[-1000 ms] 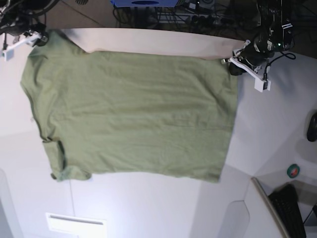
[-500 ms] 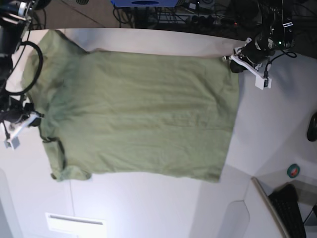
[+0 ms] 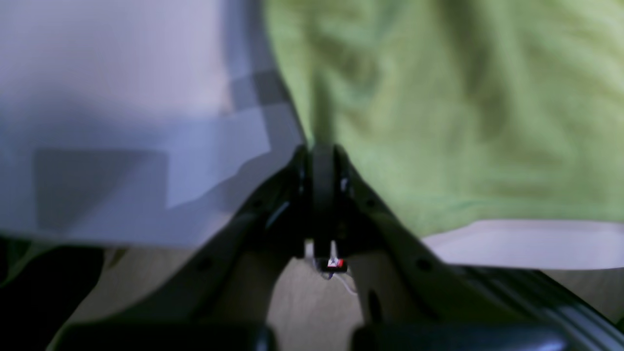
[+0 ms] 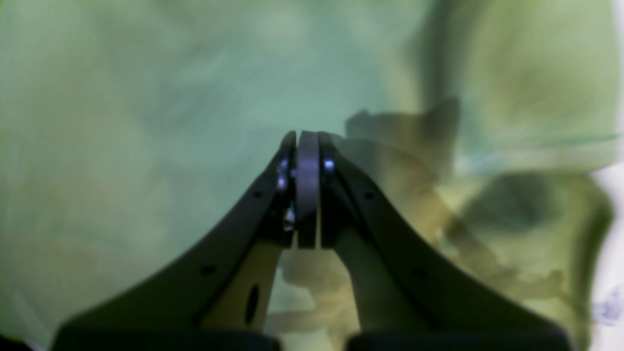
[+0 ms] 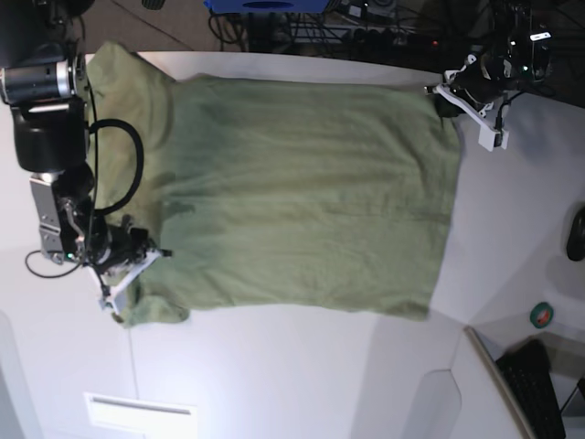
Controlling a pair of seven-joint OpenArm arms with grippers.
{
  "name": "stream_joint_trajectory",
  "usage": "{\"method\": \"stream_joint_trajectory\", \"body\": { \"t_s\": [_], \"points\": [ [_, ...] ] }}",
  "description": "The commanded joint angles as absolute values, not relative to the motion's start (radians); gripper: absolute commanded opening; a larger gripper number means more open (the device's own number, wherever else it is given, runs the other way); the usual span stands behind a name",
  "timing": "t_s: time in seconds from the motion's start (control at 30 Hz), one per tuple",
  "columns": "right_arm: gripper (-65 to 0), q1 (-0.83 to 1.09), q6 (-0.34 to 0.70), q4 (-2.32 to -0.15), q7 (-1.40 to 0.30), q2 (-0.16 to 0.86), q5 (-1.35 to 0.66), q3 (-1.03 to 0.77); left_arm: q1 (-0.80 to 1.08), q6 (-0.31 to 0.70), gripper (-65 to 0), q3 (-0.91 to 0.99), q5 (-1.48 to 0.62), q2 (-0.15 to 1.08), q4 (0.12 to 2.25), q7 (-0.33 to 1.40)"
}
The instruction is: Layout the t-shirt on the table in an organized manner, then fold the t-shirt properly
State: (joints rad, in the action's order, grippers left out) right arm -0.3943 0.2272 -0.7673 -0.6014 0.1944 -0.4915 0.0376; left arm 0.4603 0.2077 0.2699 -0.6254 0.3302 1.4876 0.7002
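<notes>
Well in from the near edge of the white table (image 5: 274,384), the right gripper (image 5: 137,265) is pressed shut over the green t-shirt (image 5: 302,192), low on the sleeve end – whether cloth is pinched between its jaws I cannot tell. The shirt lies spread flat across the tabletop. At the far corner the left gripper (image 5: 437,94) is clenched on the shirt's hem corner, at the table's far edge. Off to the side sit a dark keyboard (image 5: 539,389) and a small round green object (image 5: 542,315); cables (image 5: 302,32) litter the floor behind.
</notes>
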Motion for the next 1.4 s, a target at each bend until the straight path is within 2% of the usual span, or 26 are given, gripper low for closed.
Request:
{"method": "stream_joint_trajectory", "body": {
  "t_s": [0.0,0.17,0.3,0.4,0.77,0.9,0.97,1.03,1.1,1.2,1.37],
  "points": [
    [-65.0,-0.433,0.226,-0.757,-0.579,0.206,-0.496,0.036,0.467,0.203,-65.0,0.309,-0.627,0.352,1.503,0.687],
    [-65.0,-0.449,0.223,-0.713,-0.518,0.219,-0.496,0.044,0.467,0.205,-65.0,0.363,-0.625,0.355,1.503,0.687],
    [-65.0,-0.479,0.156,-0.631,-0.481,0.252,-0.446,0.039,0.463,0.205,-65.0,0.375,-0.625,0.355,1.503,0.687],
    [-65.0,-0.501,0.147,-0.582,-0.444,0.277,-0.4,0.036,0.46,0.205,-65.0,0.369,-0.625,0.354,1.503,0.687],
    [-65.0,-0.538,0.139,-0.584,-0.44,0.394,-0.394,0.036,0.446,0.205,-65.0,0.366,-0.625,0.352,1.428,0.687],
    [-65.0,-0.565,-0.016,-0.584,-0.42,0.438,-0.394,0.038,0.441,0.205,-65.0,0.364,-0.631,0.351,1.435,0.687],
    [-65.0,-0.582,-0.045,-0.602,-0.449,0.467,-0.4,0.036,0.437,0.205,-65.0,0.364,-0.631,0.351,1.435,0.687],
    [-65.0,-0.562,-0.035,-0.7,-0.59,0.487,-0.429,0.035,0.435,0.205,-65.0,0.364,-0.631,0.349,1.435,0.687],
    [-65.0,-0.472,-0.03,-0.888,-0.714,0.498,-0.512,0.013,0.435,0.205,-65.0,0.364,-0.631,0.349,1.435,0.687],
    [-65.0,-0.223,-0.031,-1.253,-0.785,0.478,-0.651,-0.183,0.435,0.205,-65.0,0.364,-0.631,0.349,1.435,0.687],
    [-65.0,0.067,-0.031,-1.661,-0.871,0.303,-0.72,-0.444,0.43,0.205,-65.0,0.366,-0.633,0.344,1.435,0.687]
  ]
}}
